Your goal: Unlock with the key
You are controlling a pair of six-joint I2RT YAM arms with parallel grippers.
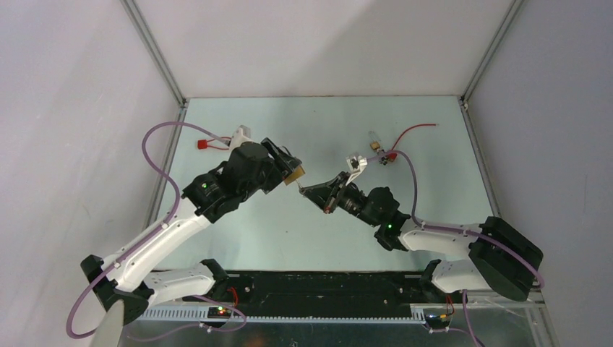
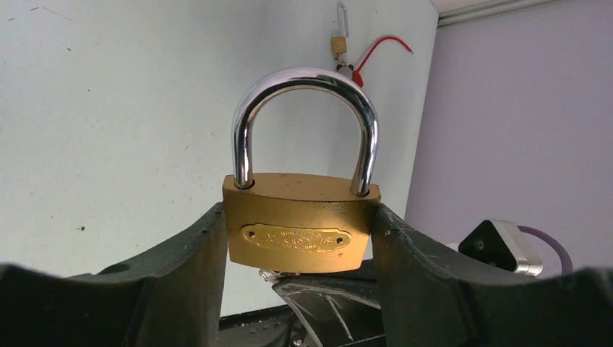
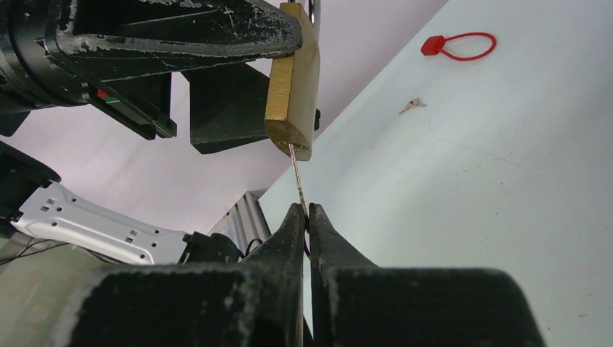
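Bench [image 1: 318, 246]: pale green, walled on the left, back and right, with metal frame posts at the back corners. Arm bases sit along the near edge. Both hands meet around mid-bench, raised off the surface. Bare bench shows between them and the near edge, and more behind them toward the back wall.

Clutter is at the margins only:
- red tag [image 1: 204, 144] near the back-left edge
- small padlock [image 1: 375, 144] with red wire [image 1: 416, 130] back right, well apart from the hands
- red loop tag [image 3: 463, 47] and loose small key [image 3: 410, 106] lying flat on the bench, both well away from the hands

Left hand [image 2: 300, 242]: fingers [image 2: 191, 264] held partly apart and clamped on the two sides of the big brass padlock [image 2: 298, 231]. Body upright in the wrist view, label plate facing the camera. Shackle [image 2: 307, 101] is seated in both holes, so it is not unlocked.

Right hand [image 3: 308, 211]: fingertips pressed together, pinching the lower end of the key [image 3: 297, 173]. The key is a thin metal blade running up from the fingertips to the keyhole on the padlock's underside. Its tip is at or in the keyway; depth can't be told. The right hand sits just below the padlock and doesn't touch the body. The left fingers are just above and beside it, so room is tight around the keyhole.
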